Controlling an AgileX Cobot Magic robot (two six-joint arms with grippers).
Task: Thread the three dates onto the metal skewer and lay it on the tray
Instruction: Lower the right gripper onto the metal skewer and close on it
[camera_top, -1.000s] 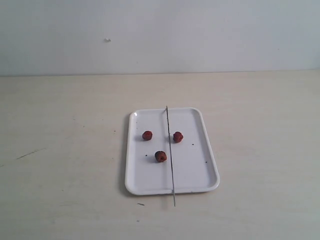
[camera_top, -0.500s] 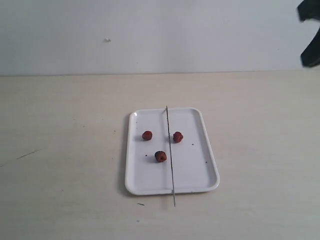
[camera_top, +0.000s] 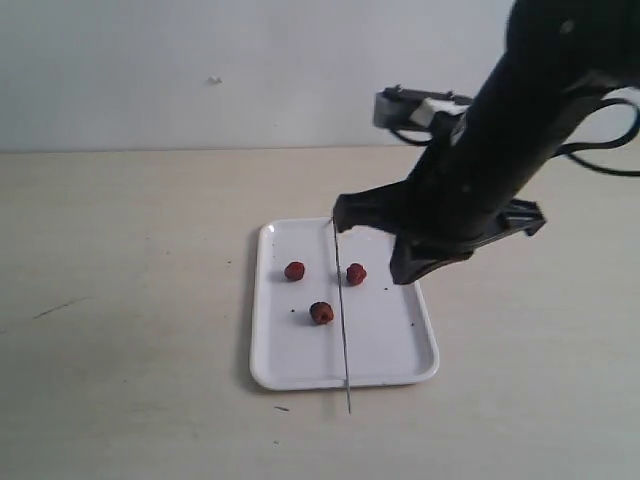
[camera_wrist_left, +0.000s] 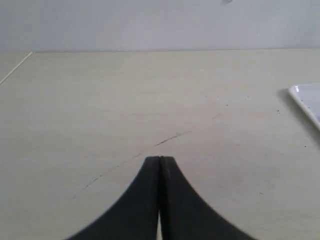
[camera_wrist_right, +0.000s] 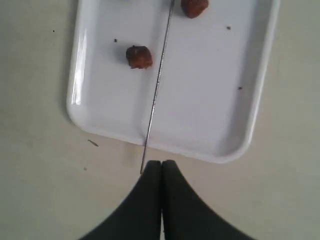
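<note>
Right hand (camera_wrist_right: 161, 169) pinched closed, empty, beside thin grey metal skewer (camera_wrist_right: 158, 85) end overhanging flat white rectangular tray (camera_wrist_right: 253, 100) toward counter's near edge. Risk: closed tips knock rod, scattering wrinkled red-brown dates (camera_wrist_right: 138, 56).

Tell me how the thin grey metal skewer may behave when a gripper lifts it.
The thin grey metal skewer looks straight, so probably stiff and light. It overhangs the rim of the white rectangular tray, so it may roll or slide when nudged.
</note>
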